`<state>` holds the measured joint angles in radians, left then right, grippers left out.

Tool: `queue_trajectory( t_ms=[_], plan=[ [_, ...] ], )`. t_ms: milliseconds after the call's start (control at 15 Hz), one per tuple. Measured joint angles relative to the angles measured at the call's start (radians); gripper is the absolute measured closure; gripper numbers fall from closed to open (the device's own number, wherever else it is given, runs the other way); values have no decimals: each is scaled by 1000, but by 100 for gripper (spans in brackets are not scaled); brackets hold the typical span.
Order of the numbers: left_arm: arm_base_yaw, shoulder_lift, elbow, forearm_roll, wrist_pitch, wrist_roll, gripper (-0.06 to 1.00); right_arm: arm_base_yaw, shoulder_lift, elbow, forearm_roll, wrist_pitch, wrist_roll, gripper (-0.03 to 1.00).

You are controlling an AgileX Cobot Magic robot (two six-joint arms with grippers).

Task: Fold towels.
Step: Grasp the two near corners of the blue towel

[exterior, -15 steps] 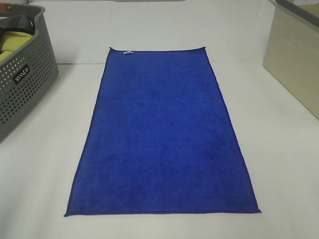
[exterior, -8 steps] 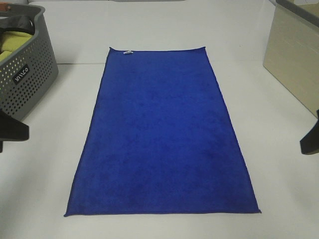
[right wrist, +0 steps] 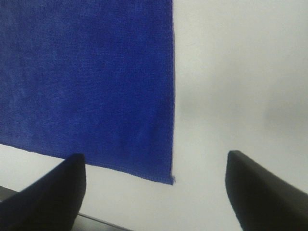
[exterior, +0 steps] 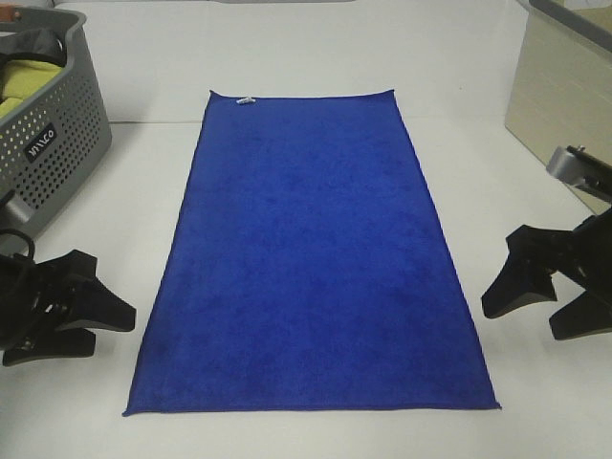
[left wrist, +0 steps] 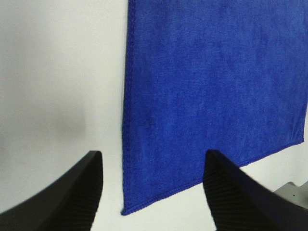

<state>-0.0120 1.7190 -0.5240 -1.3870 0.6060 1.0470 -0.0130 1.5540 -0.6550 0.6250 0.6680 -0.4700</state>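
Note:
The royal-blue towel (exterior: 311,258) lies spread flat on the white table, long side running away from me, with its small white tag (exterior: 245,100) on the far short edge. My left gripper (exterior: 113,335) hovers open just left of the towel's near left corner, holding nothing. My right gripper (exterior: 518,320) is open too, off the near right edge. In the left wrist view the towel (left wrist: 211,82) has its corner between the black fingers (left wrist: 77,192). In the right wrist view the towel (right wrist: 86,72) shows its other near corner between the fingers (right wrist: 260,192).
A grey perforated basket (exterior: 48,163) stands at the far left with a yellow-green cloth (exterior: 24,81) inside. A beige box (exterior: 564,115) stands at the far right. Bare white table surrounds the towel.
Both arms have come into view from the sides and moved inward toward the towel's near corners. The towel has not moved.

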Motion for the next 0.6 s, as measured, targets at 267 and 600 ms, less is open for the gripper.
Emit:
queue_trajectory(
  t_ms=[267, 600],
  plan=[
    [-2, 91, -1, -92, 44, 138, 36, 0, 123, -1, 72, -43, -74, 22],
    [-89, 157, -2, -156, 36, 202, 36, -1, 211, -3, 107, -80, -97, 23]
  ],
)
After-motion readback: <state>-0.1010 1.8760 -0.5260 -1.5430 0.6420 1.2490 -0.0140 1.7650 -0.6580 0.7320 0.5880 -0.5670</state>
